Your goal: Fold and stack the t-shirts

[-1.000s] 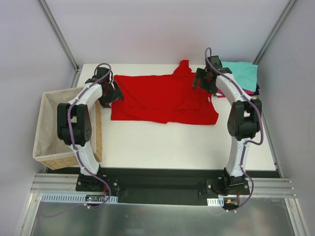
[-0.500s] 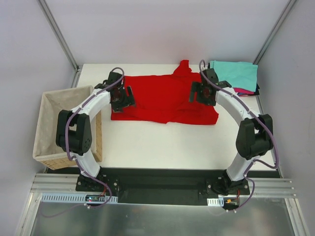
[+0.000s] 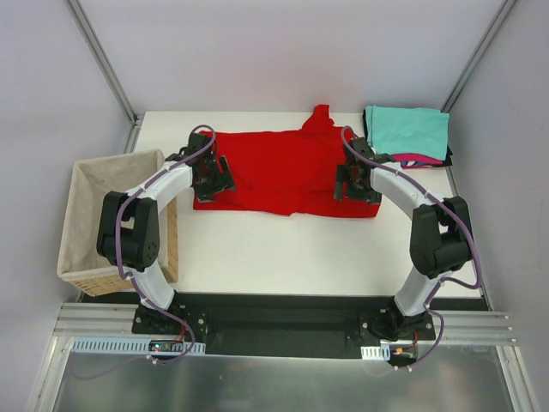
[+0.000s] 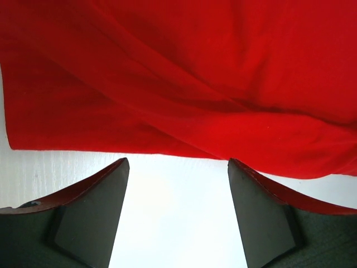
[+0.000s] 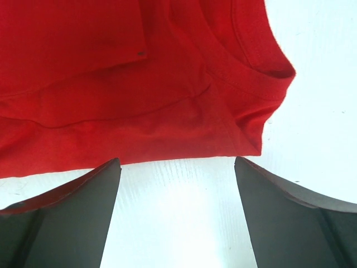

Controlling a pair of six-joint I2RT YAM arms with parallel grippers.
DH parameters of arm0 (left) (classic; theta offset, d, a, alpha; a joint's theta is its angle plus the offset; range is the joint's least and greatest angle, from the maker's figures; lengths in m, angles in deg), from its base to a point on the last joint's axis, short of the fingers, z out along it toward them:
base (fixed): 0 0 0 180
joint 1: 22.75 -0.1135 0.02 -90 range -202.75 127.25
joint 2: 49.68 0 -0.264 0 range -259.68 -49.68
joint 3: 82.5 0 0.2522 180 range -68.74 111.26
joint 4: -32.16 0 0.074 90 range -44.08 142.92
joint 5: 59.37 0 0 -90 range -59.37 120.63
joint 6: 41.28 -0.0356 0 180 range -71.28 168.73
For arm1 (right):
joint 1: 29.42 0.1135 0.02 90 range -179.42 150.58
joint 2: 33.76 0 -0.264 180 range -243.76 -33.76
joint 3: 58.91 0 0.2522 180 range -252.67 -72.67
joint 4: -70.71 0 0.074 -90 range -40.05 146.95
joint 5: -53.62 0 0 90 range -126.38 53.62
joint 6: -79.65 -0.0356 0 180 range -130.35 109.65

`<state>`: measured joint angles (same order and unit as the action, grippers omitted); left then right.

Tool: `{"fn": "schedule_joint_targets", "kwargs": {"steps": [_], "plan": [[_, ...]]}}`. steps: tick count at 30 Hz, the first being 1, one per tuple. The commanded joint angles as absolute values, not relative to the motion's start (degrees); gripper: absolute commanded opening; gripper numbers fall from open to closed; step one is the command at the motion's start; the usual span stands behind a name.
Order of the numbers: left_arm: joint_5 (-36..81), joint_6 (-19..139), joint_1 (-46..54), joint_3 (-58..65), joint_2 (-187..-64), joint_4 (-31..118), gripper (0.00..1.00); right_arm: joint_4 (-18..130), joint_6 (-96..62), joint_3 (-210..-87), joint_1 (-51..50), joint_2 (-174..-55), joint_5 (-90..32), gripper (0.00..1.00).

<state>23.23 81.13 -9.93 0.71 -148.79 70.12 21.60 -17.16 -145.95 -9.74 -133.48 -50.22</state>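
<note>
The left arm (image 3: 163,184) and right arm (image 3: 401,189) are alike: white curved links between bulky black joints, a purple cable (image 3: 202,130) looping along each, black bases (image 3: 153,319) at the foot. The left gripper (image 3: 210,180) and right gripper (image 3: 354,187) are black. Up close, their fingers (image 4: 89,223) are dark grey wedges with flat inner faces

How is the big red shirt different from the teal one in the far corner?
The bright red cloth t-shirt lies spread wide; the teal cloth t-shirt is folded into a compact rectangle. The red one rests directly on the white table; the teal one tops a pile, with pink cloth showing beneath. Both are plain, single-coloured cloth.
</note>
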Motion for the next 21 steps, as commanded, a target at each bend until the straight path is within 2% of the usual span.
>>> {"fn": "schedule_joint_targets", "kwargs": {"steps": [1, 8, 21], "plan": [[23.6, 81.9, -9.3, -0.3, -147.5, 64.6, 0.71, 19.7, -16.6, -146.9, -9.5, -132.2, -53.4, 0.87], [29.0, 83.0, -9.4, -2.2, -147.9, 63.4, 0.71, 19.6, -16.1, -146.5, -9.6, -130.1, -53.3, 0.87], [28.7, 85.8, -13.3, -5.2, -149.7, 62.2, 0.70, 19.5, -16.1, -146.3, -9.3, -129.5, -52.6, 0.88]]}}
